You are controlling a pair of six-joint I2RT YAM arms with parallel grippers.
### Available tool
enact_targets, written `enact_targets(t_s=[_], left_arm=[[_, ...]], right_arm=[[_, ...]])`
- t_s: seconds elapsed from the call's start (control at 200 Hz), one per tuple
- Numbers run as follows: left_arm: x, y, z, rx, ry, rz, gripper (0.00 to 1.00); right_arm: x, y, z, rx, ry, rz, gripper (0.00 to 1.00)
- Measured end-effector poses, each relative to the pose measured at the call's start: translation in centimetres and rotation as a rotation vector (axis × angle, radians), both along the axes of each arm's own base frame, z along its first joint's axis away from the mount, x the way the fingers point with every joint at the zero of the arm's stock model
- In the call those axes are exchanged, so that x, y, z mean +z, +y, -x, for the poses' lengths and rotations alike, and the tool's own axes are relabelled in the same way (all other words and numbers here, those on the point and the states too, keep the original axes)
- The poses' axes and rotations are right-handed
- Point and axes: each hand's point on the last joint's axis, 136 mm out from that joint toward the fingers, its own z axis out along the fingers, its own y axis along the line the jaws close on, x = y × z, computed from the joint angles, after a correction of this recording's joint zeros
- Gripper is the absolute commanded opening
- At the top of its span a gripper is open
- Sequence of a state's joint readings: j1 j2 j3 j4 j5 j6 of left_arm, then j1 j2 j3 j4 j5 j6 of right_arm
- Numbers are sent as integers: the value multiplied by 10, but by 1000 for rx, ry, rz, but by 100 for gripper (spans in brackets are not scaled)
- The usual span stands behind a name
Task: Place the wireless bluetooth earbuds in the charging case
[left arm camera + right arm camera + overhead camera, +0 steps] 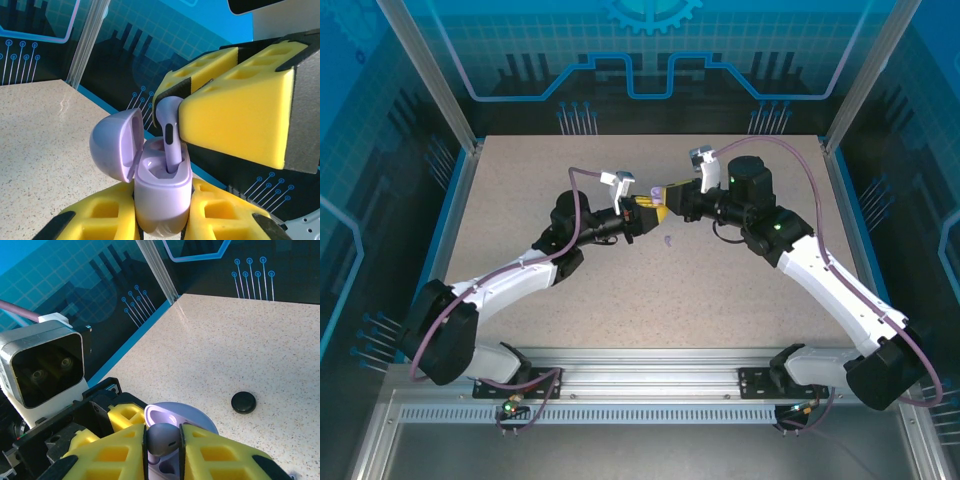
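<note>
With my left jaws clamped on the open lilac charging case [161, 189] and my right jaws pinching a lilac earbud [169, 125] whose stem is partway into its socket, a tilted push could jam it or pop it loose onto the counter [250, 340].

The glossy, pale lilac, rounded plastic charging case [162, 192] stands upright, clamped between the fingers of the left pincer [162, 222]. Its domed lid is swung open on the side away from the right pincer [163, 452]. That pincer pinches a pale lilac short-stemmed earbud [169, 127] by its head, stem down, with the tip inside the case's well. A second lilac earbud [668, 240] lies loose below both pincers, apart from them.
</note>
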State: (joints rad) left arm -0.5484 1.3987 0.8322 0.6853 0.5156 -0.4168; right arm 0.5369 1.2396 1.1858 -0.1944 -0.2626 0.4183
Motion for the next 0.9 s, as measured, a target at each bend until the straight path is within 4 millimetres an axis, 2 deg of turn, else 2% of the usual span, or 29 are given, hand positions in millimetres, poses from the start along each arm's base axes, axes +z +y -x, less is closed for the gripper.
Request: enact_targets(t_s=[0.2,0.305,0.385,0.605,0.755,0.9], left_arm=[[3,0,0,0,-5,3,0],[3,0,0,-1,-5,2,0],[3,0,0,-1,-4,0,0],[-1,-1,0,-5,-4,-20,0],[-6,-2,2,-14,-3,-42,0],[-11,-1,3,-15,-7,-70,0]], right_arm=[[1,0,1,6,-4,1,28],[0,0,2,11,-5,7,36],[0,0,3,13,-7,12,46],[11,-3,8,15,-20,14,58],[22,-7,11,6,-37,11,60],[28,-14,12,-16,-36,44,54]])
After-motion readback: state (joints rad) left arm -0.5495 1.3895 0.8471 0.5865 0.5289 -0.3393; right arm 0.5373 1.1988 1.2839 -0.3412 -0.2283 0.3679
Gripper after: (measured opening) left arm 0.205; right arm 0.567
